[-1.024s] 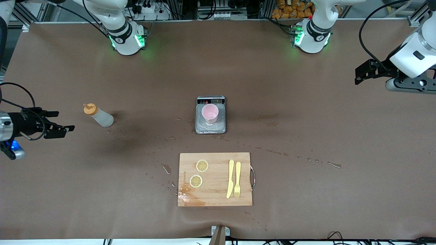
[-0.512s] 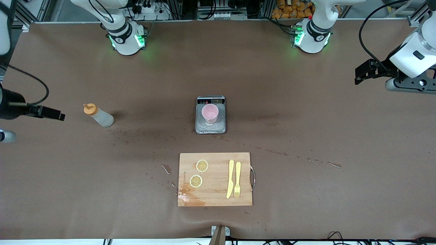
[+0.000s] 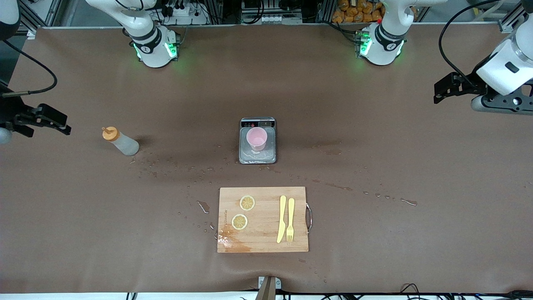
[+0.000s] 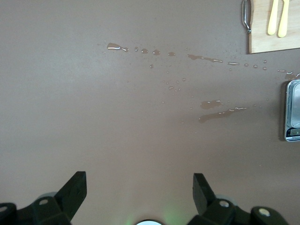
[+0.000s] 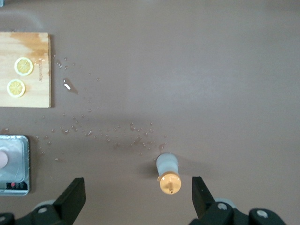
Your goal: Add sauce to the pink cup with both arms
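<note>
right gripper (image 3: 56, 121) shifted farther from the front camera, drawn apparently higher, over table edge, near sauce (image 3: 120, 141)

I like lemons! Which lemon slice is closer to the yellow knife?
The lemon slice farther from the front camera; the other lemon slice lies nearer that camera and farther from the knife on the cutting board.

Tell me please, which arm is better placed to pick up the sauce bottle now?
The right arm, probably. Its open gripper hangs beside the sauce bottle, at the same end of the table. The left gripper, also open, waits at the table's other end, past the pink cup.
</note>
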